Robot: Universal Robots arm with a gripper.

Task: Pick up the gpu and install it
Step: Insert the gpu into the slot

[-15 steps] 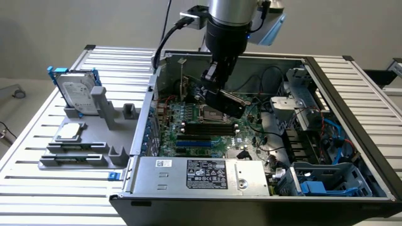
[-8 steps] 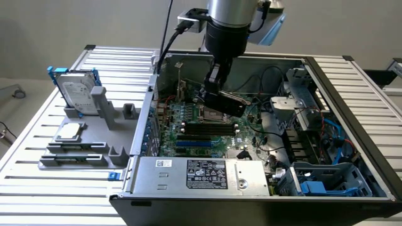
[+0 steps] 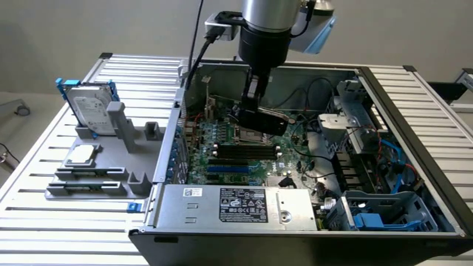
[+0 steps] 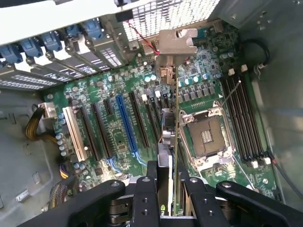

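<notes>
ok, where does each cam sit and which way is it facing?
Exterior view: off the arm, high up, looking down into the open computer case; shows the arm and gripper.
Wrist view: on the wrist, looking down past the gripper at the motherboard.
Shared: the gripper shut on the gpu, above the motherboard.

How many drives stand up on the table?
1. The drive stands in the grey holder on the table, at the exterior view's left, beside the case. Others may be hidden inside the case.
</notes>
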